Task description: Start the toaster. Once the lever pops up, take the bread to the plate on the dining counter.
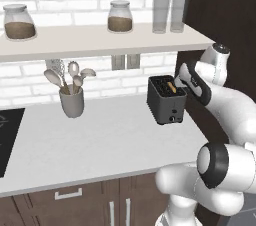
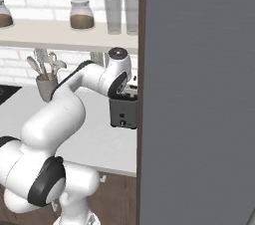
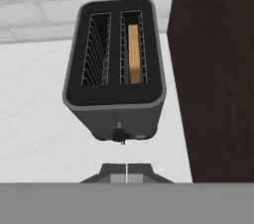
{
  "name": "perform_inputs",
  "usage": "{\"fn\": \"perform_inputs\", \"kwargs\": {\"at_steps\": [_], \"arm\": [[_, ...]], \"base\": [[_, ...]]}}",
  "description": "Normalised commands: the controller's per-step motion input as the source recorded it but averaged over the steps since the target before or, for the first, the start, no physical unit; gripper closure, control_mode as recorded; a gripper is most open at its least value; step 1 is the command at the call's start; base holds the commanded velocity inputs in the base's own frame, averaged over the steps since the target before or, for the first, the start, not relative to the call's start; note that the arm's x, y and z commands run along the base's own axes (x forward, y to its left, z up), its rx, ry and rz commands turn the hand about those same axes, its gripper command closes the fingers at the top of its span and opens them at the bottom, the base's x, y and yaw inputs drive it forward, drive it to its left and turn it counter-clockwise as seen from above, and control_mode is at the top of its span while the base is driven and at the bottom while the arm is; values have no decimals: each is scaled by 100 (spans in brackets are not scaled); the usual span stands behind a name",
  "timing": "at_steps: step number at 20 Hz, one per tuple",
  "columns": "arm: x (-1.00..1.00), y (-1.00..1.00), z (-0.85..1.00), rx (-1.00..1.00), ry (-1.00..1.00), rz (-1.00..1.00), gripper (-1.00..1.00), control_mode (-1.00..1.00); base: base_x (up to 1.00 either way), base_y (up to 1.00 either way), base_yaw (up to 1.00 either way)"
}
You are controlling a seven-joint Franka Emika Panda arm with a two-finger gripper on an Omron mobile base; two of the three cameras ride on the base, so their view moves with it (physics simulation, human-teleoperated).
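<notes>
The black toaster [image 1: 166,101] [image 2: 123,113] [image 3: 115,69] stands at the right end of the white worktop [image 1: 100,145], close to a dark cabinet side. The bread [image 3: 133,54] [image 1: 171,88] sits upright in one of its two slots, and the other slot is empty. A small lever knob [image 3: 119,135] shows low on the narrow face. My gripper [image 3: 126,174] [image 1: 186,86] [image 2: 130,89] hovers just above and in front of that narrow face, shut with nothing between its fingers. The plate and the dining counter are out of view.
A grey utensil cup [image 1: 71,101] with spoons stands to the left of the toaster. A shelf [image 1: 100,37] above holds jars and glasses. The dark cabinet wall [image 3: 213,69] rises right beside the toaster. A black cooktop [image 1: 7,135] lies at far left.
</notes>
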Motion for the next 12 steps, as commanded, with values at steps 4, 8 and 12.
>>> {"fn": "perform_inputs", "kwargs": {"at_steps": [4,8,12], "arm": [[0,0,30,-3,-19,-7,-100,-100],[3,0,0,-10,-15,-7,-100,-100],[0,0,0,-8,-13,-8,-100,-100]], "base": [[0,0,0],[0,0,0],[0,0,0]]}}
